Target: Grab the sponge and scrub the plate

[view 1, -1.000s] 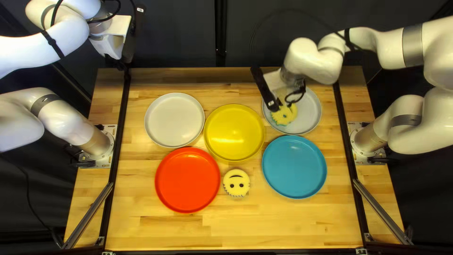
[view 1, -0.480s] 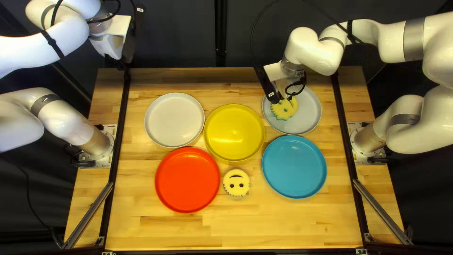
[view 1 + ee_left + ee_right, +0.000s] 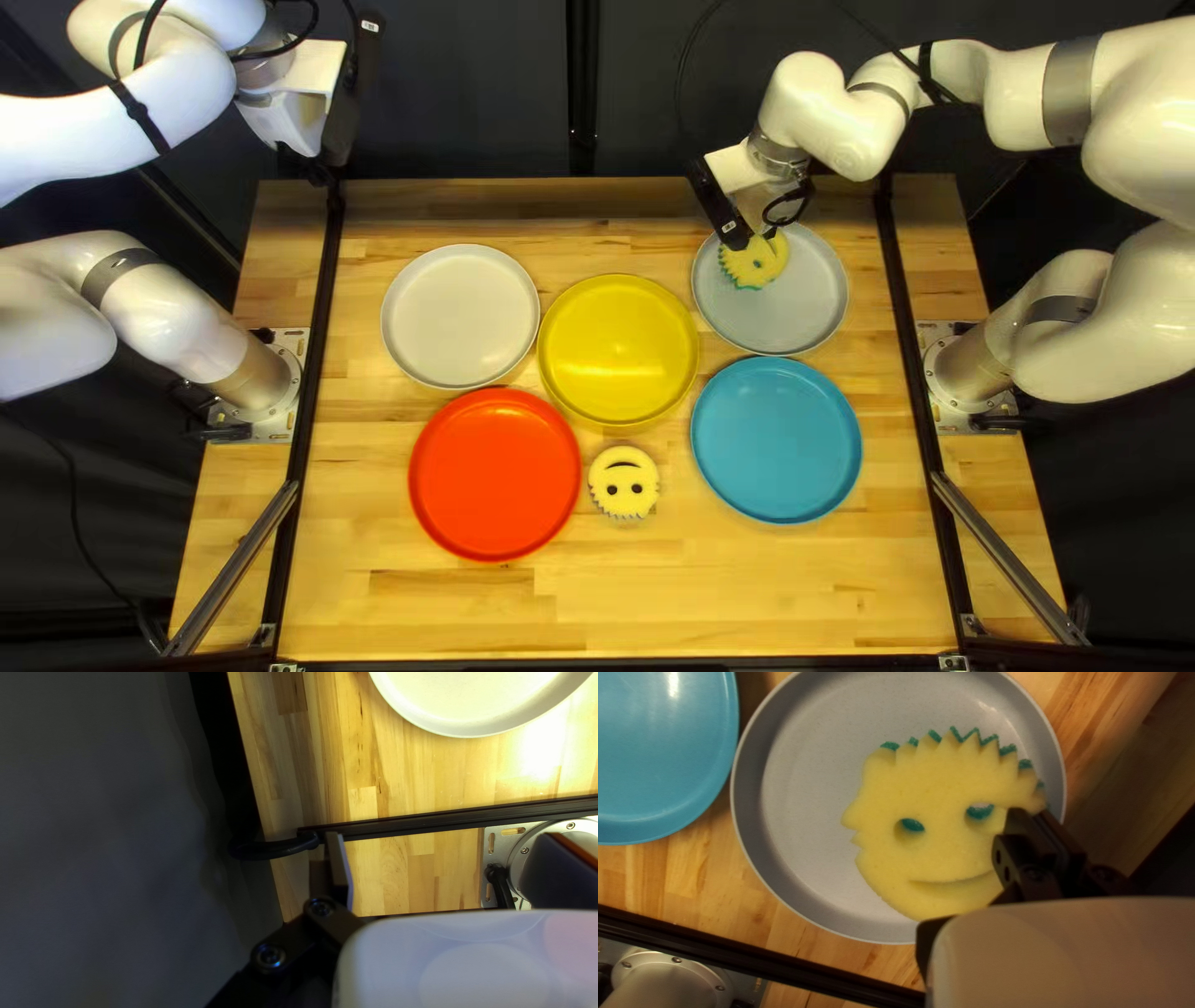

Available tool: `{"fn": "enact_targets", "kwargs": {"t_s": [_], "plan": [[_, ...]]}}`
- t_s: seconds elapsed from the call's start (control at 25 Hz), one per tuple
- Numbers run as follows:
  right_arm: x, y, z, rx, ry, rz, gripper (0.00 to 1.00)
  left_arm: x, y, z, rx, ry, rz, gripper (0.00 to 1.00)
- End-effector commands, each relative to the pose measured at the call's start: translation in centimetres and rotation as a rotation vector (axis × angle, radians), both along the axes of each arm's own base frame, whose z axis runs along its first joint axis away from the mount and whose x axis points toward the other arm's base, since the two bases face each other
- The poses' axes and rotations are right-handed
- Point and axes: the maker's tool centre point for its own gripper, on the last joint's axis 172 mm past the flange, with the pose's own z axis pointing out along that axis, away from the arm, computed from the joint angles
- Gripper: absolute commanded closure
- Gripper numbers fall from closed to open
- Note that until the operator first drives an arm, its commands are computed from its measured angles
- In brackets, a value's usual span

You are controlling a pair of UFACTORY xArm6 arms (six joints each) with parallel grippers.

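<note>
Pale wooden tabletop [image 3: 498, 610]. Above grey plate [image 3: 809, 765], far right: one yellow sponge [image 3: 946, 784], pinched at its edge by right gripper [image 3: 1031, 816]. Calls for light, level pressure; overlapping strokes, stopping short of neighbouring blue plate [image 3: 660, 753].

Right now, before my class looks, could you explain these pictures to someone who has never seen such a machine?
Two white robot arms, a left arm and a right arm, work over a wooden table. One picture looks down from above the table's near edge; the other two look along each arm's tool from its wrist.

On the table lie five round plates: off-white, yellow, red, blue and pale grey. A round yellow smiley sponge lies between red and blue.

The right tool holds a jagged-edged yellow-and-green face sponge over the grey plate; I can't tell how firmly it touches, if at all. The left tool is open and empty.
</note>
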Motion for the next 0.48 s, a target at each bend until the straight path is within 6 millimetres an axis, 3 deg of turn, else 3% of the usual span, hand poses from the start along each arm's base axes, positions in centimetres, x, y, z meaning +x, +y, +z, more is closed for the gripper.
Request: {"fn": "enact_targets", "kwargs": {"t_s": [0.04, 0.48], "plan": [[-0.45, 1.57, -0.07, -0.028, 0.008, -0.007, 1.0, 0.0, 0.0, 0.0, 0.0, 0.0, 0.0, 0.0], [-0.71, 1.76, 0.36, -0.023, 0.017, -0.01, 1.0, 0.0, 0.0, 0.0, 0.0, 0.0, 0.0, 0.0]]}}
